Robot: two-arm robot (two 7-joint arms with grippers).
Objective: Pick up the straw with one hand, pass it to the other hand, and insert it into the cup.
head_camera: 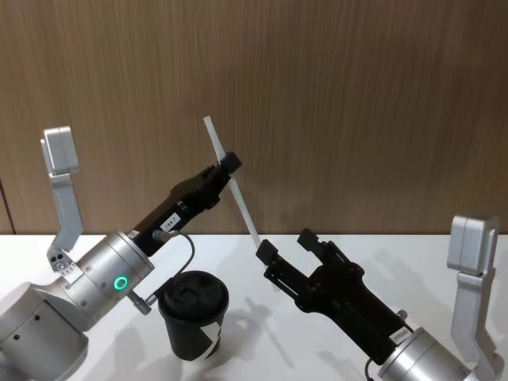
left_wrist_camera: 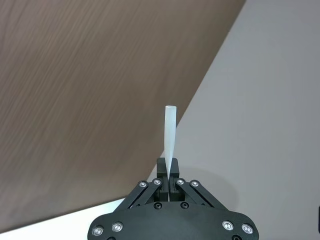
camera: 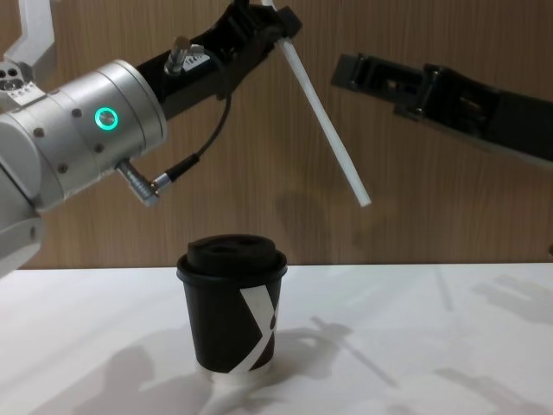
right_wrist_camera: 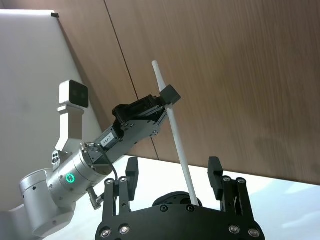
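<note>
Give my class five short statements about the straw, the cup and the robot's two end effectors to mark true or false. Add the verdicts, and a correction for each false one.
1. The left end effector is shut on the straw. True.
2. The right end effector also grips the straw. False: its fingers stand open.
3. The straw's lower end sits inside the cup. False: it hangs in the air, above the cup and off to its right.
4. The cup stands upright on the table with its lid on. True.
5. The straw is held exactly vertical. False: it is tilted, and its lower end slants toward the right end effector.
</note>
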